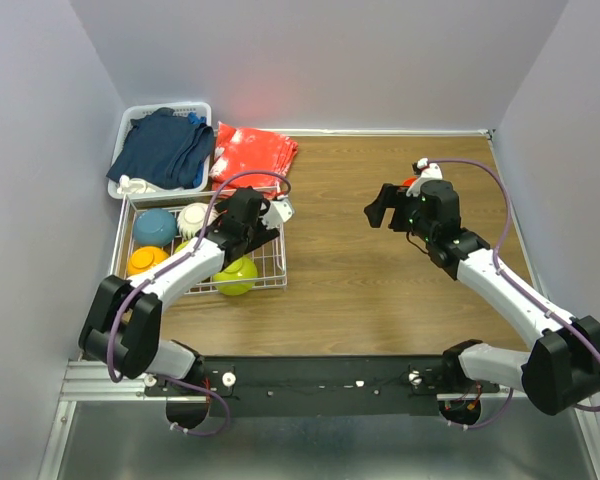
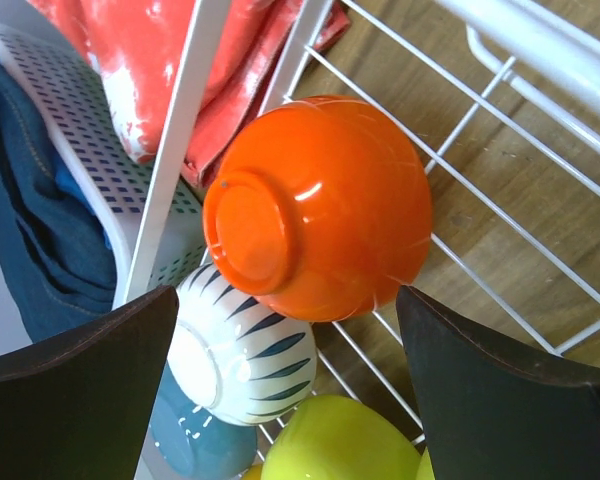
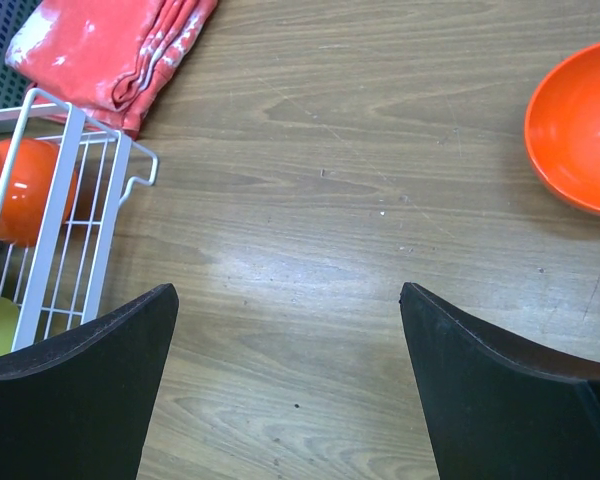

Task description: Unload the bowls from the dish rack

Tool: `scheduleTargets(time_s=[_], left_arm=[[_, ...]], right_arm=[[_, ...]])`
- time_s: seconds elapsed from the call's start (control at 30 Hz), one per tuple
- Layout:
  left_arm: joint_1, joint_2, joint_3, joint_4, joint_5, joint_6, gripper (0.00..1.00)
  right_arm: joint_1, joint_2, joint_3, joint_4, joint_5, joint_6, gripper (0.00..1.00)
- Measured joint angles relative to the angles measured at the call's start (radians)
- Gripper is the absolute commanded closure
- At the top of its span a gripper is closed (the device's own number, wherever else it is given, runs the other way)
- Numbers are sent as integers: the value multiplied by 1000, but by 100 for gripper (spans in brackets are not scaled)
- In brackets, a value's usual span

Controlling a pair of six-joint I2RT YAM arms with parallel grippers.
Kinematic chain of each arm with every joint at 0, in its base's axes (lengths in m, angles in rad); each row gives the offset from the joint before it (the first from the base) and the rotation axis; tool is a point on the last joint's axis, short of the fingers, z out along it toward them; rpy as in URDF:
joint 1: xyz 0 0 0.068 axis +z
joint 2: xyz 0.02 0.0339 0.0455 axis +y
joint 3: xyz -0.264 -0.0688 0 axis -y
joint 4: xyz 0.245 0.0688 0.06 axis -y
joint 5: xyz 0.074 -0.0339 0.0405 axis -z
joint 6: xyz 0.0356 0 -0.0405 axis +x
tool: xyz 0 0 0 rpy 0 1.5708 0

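Observation:
The white wire dish rack [image 1: 272,268] stands at the left and holds a blue bowl [image 1: 155,227], a white ribbed bowl [image 1: 195,218], a yellow-orange bowl [image 1: 145,260] and a lime green bowl [image 1: 237,275]. My left gripper [image 1: 278,212] is open over the rack's far right corner. In the left wrist view my left gripper [image 2: 287,300] is just above a tipped red-orange bowl [image 2: 320,205], with the white bowl [image 2: 235,345] beside it. My right gripper [image 3: 288,290] is open and empty over bare wood. A second red-orange bowl [image 3: 580,130] sits upright on the table.
A white plastic basket of dark blue clothes [image 1: 160,150] stands behind the rack. A folded red-orange cloth [image 1: 252,152] lies beside it, also in the right wrist view [image 3: 110,45]. Walls close in the table on the left, back and right.

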State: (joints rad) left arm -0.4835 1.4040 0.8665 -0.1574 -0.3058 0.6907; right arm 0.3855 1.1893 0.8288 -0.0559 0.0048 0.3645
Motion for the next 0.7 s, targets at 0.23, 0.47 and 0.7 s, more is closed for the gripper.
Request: scheduleTargets(time_s=[0.23, 0.47, 0.7], left_arm=[[0, 35, -6, 2, 16, 24, 1], [-1, 94, -5, 31, 19, 24, 1], [-3, 111, -3, 48, 18, 24, 1]], right_arm=[[0, 0, 0, 0, 7, 0, 0], [1, 2, 0, 0, 8, -2, 0], [2, 2, 0, 1, 8, -7, 0]])
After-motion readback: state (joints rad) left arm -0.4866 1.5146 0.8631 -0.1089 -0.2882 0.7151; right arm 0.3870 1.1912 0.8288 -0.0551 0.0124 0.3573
